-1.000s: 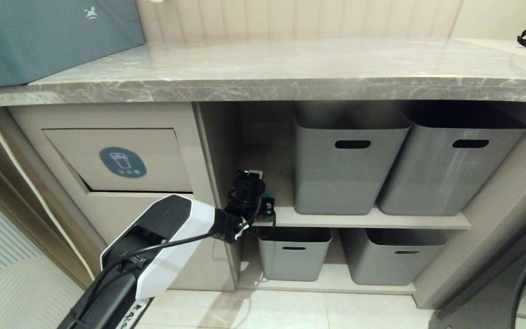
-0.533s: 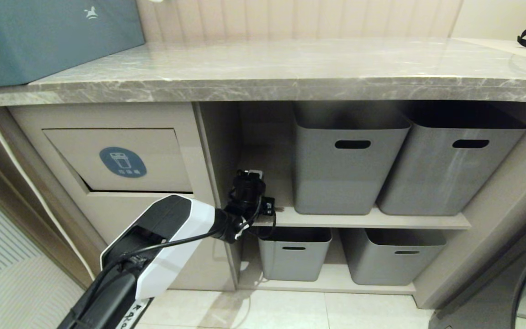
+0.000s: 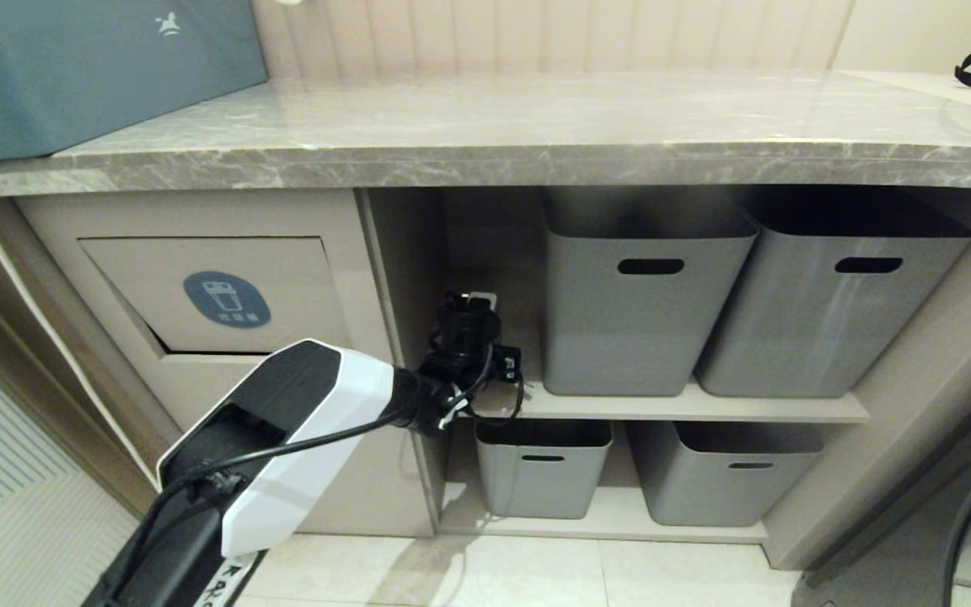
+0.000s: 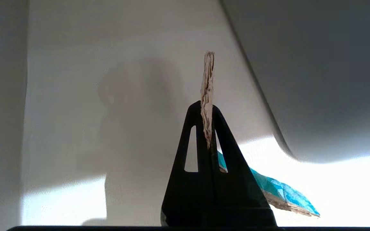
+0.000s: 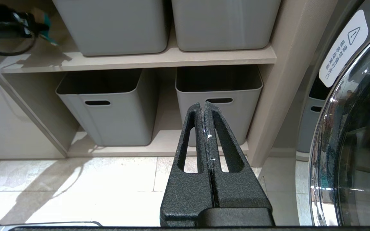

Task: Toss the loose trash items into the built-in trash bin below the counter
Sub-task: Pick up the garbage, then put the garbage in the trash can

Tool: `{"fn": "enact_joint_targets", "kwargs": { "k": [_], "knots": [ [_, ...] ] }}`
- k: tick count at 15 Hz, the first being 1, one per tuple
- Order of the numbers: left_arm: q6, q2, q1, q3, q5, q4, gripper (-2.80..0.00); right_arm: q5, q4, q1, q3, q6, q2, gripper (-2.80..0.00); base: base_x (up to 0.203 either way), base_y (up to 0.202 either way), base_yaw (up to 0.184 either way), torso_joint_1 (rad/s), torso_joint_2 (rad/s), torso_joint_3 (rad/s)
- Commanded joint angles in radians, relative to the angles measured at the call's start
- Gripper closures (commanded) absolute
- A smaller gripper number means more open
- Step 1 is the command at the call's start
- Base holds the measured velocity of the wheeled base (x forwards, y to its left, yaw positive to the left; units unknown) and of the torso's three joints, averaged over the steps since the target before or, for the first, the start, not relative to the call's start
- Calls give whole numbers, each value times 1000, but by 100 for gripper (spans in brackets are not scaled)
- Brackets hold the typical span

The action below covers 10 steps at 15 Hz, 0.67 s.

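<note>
Bin flap (image 3: pixel 224 295) with blue icon left of the upper shelf (image 3: pixel 662 406), under the table (image 3: pixel 485 160). Left gripper (image 3: pixel 509 368) over that shelf's left end, fingers (image 4: pixel 223 134) clamped on a card strip (image 4: pixel 207 96) with a teal part. Grey baskets (image 3: pixel 646 295) right of it. Right gripper (image 5: pixel 206 110) low, right of the shelf, fingers closed, empty.

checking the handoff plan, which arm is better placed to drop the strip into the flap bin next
Left. The left gripper is already shut on a trash strip at the shelf right beside the built-in trash bin. The right gripper is shut, holds nothing and hangs low before the lower baskets.

Glossy marble counter (image 3: pixel 536 126), matt baskets (image 3: pixel 637 312).
</note>
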Motion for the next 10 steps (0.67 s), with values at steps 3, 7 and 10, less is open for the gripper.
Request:
{"fn": "enact_joint_targets", "kwargs": {
  "k": [3, 7, 10],
  "knots": [
    [-2, -173, -11, 220, -5, -4, 0, 0, -1, 0, 2, 0, 0, 0, 0, 0, 0, 0, 0, 0],
    [-3, -474, -21, 653, -21, -6, 0, 0, -1, 0, 2, 0, 0, 0, 0, 0, 0, 0, 0, 0],
    [-17, -762, -24, 908, -77, -16, 0, 0, -1, 0, 2, 0, 0, 0, 0, 0, 0, 0, 0, 0]
  ]
}}
